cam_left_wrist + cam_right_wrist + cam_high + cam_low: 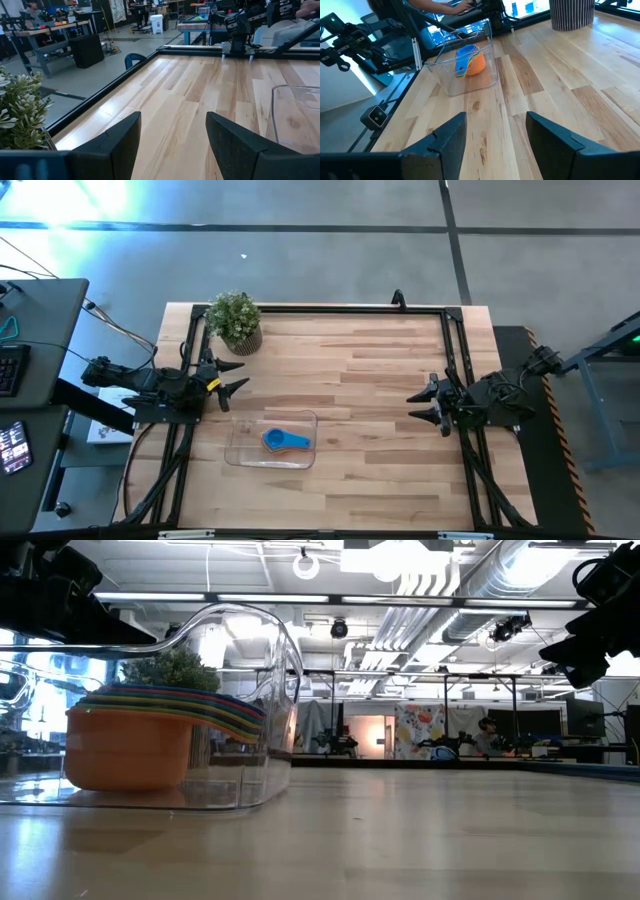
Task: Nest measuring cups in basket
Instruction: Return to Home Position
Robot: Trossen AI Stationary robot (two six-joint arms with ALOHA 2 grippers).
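Note:
The clear basket (240,448) stands on the table near its front left. Inside it the measuring cups (284,441) sit nested in one stack, an orange cup (125,745) outermost and a blue one on top, the stack's bottom on the basket floor. The stack also shows in the right wrist view (470,61). My left gripper (238,377) is open at the table's left edge, beyond the basket's far side. My right gripper (422,406) is open at the right edge. Neither touches anything.
A small potted plant (236,321) stands at the far left corner, close to my left gripper. A black frame (330,308) runs around the table's edges. Bare wood lies between the two arms.

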